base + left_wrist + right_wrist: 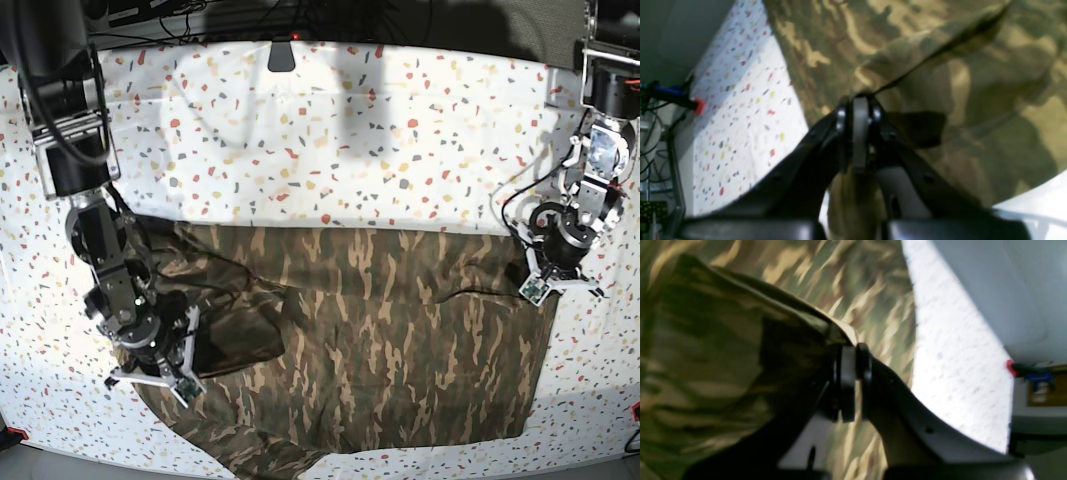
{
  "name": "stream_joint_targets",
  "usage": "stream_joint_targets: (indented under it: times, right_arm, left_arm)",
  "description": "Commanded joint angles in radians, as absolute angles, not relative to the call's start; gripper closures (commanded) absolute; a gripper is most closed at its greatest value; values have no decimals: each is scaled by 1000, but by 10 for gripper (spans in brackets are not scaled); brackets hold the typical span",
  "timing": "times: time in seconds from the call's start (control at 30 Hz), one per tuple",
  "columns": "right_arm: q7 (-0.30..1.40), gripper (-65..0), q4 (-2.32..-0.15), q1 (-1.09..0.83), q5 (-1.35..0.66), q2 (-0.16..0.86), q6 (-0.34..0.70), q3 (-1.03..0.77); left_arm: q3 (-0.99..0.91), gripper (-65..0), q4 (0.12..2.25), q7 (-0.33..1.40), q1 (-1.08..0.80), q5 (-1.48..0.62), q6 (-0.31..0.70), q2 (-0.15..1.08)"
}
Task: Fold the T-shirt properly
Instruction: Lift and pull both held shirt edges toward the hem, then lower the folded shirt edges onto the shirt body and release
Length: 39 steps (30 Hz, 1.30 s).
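Note:
The camouflage T-shirt lies spread over the front half of the speckled table. My left gripper is shut on a raised fold of the shirt at its far right edge; in the base view it is at the right. My right gripper is shut on a lifted flap of the shirt; in the base view it is at the shirt's left side, where a flap is folded inward. The tan inner collar is not visible.
The white speckled table shows beside the shirt in both wrist views. A red-tipped clamp sits at the table's edge. A dark mount stands at the back middle. The table's front edge is close to the shirt's hem.

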<state>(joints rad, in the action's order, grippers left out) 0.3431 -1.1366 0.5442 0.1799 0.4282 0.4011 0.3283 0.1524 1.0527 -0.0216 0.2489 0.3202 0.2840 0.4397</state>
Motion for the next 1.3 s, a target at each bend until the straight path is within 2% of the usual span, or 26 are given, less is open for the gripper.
stream_joint_targets:
  times: [0.0,0.23,0.8,0.83,0.9,0.97,1.1,1.27]
  right_arm:
    - [322,0,-1151,580,178,432,390,321]
    - [299,0,-1151,589,179,414,427,335]
    - [304,0,-1151,590,178,412,427,335]
    - [304,0,-1151,590,178,412,427,335]
    - [307,0,-1151,590,178,412,427,335]
    - [308,0,-1151,589,174,412,427,335]
    - [322,0,-1151,589,145,412,427,335]
    - [325,0,-1151,584,149,413,427,335]
  left_arm:
    - [145,0,1065,-44,268,312,268,457]
    - [145,0,1065,-44,268,312,268,458]
    - [145,0,1065,-22,268,359,248,457]
    - [145,-20,1065,-22,268,393,211,457]
    - [145,-145,1065,-23,271,454,97,458]
    - [145,-228,1065,-23,284,483,29,461]
    - [145,-242,1065,-23,305,458,27,465]
    - [145,-242,1065,-22,295,303,27,465]
